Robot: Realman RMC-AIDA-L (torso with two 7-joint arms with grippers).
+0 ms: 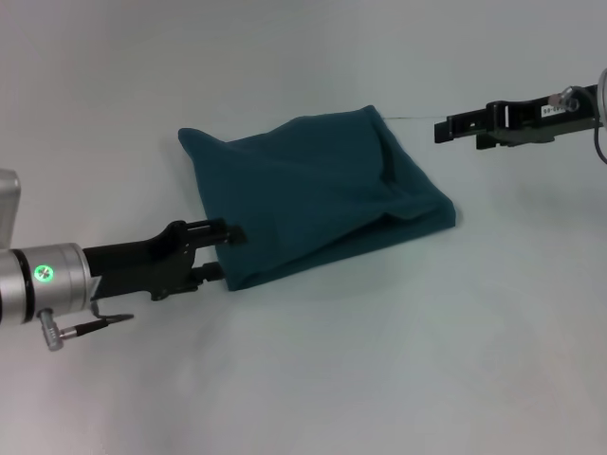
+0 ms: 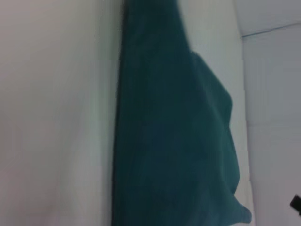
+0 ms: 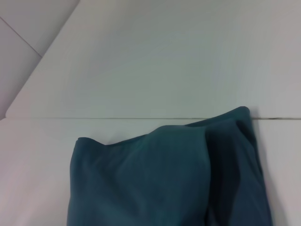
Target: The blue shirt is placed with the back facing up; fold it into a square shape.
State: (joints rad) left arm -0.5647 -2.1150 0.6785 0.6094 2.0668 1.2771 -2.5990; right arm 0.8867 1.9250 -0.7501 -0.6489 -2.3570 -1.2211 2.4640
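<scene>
Left gripper (image 1: 232, 254) at blue shirt (image 1: 318, 194) near-left corner, fingers parted one above the other, tips touching or just short of fabric edge; grasp unclear. Blue shirt lies folded into rough, rumpled square on white table (image 1: 379, 379), plain side up, layered fold along right half. Right gripper (image 1: 444, 129) hangs apart from shirt's far-right corner; finger state cannot tell.
</scene>
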